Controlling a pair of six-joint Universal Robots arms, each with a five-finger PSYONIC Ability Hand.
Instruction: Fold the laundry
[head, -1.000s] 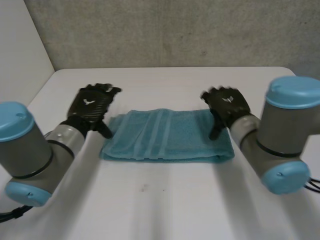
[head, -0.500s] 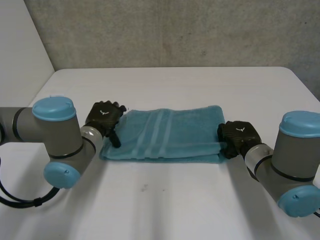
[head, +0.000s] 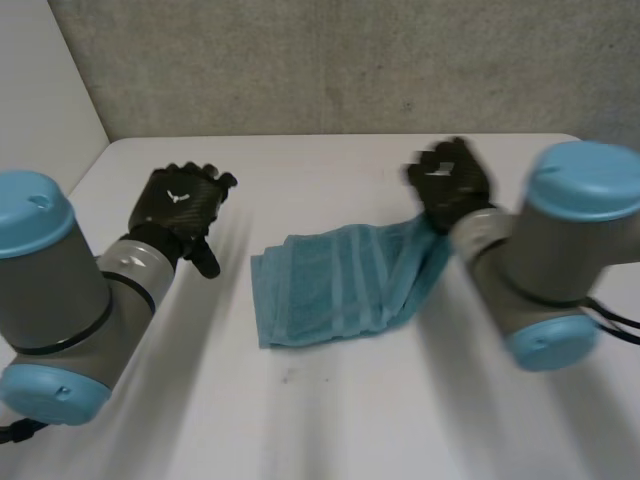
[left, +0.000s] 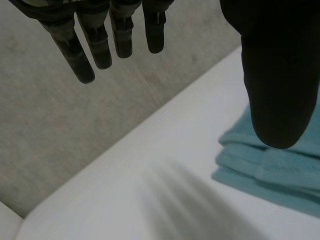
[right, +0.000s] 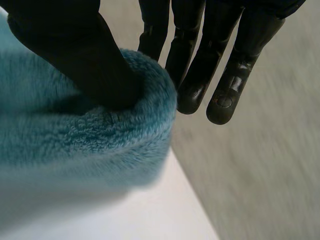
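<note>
1 towel, end pinched by R hand

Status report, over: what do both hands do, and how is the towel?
Left hand open, beside the towel, holding nothing. Right hand pinches the towel's end, lifted off table. Nothing in the way.

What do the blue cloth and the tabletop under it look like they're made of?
Towel: probably terry cotton or a similar fabric, matte. Fuzzy pile shows where the right hand pinches its end, and woven bands cross it. Table: smooth, plain white with no grain, likely laminate or painted board; I cannot tell which.
</note>
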